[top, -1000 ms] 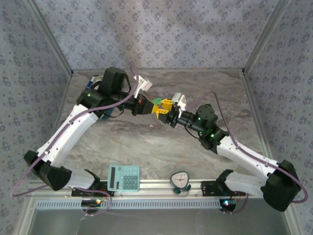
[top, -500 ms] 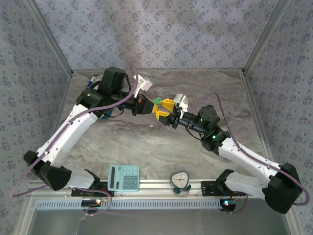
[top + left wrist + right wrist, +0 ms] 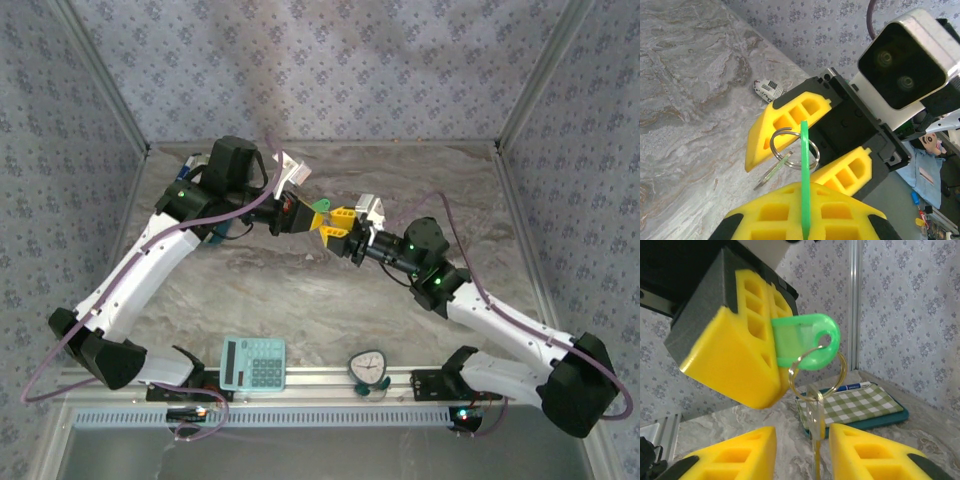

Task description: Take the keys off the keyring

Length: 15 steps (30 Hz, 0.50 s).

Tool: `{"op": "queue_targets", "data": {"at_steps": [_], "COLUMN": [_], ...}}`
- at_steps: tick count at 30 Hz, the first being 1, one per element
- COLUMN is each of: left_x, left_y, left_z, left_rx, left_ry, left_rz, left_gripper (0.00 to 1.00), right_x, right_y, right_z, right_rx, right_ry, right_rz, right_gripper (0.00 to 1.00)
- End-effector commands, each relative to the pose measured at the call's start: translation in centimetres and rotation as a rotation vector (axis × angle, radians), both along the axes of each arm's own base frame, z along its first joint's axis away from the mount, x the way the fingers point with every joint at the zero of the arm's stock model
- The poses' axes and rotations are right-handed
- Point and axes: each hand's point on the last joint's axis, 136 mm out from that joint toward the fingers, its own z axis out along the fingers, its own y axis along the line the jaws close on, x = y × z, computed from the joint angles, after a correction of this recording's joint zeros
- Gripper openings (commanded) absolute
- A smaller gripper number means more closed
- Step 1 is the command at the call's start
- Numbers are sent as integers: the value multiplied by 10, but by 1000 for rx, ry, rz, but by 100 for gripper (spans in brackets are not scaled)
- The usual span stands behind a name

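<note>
Well short of the keyring (image 3: 842, 371), at the table's (image 3: 300, 290) near edge, a teal calculator (image 3: 253, 362) and a small round dial (image 3: 368, 366) lie out of the way. Just below the keyring, the right gripper (image 3: 801, 452) has its jaws spread, one yellow finger on each side of the key (image 3: 815, 425), which hangs straight down from the ring with a gap on both sides. Just above the keyring, the left gripper (image 3: 804, 210) has its jaws pressed together on the green tag (image 3: 802, 342), whose hole carries the ring, so tag, ring and key hang in the air over the middle of the table. Beyond the keyring a green checked pad (image 3: 850, 405) with a pen (image 3: 852, 386) lies on the marble. The key hangs loose and sits nearer one finger, so an off-centre close could swing or twist it. A straight pull would likely drag the tag out of the left pinch, since the ring's coil has not been opened.
</note>
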Motion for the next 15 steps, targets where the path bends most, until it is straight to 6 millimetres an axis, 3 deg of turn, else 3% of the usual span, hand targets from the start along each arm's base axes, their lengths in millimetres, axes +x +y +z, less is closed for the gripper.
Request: {"op": "queue_targets", "data": {"at_steps": [1,13,15], "left_x": [-9,-11,-11], "left_y": [0,0,0], "left_z": [23,23,23], "left_rx": [-52,-63,-64], "left_ry": [-53,-57,-55], "left_rz": [-27,-31,-31], "left_gripper": [1,1,1], "right_x": [5,12,11], "right_y": [-1,-4,-3], "right_z": [21,30,32], "right_rx": [42,75,81], "right_ry": [-39,-46,-48], "right_rz": [-19,-55,-52], "right_gripper": [31,25,20]}}
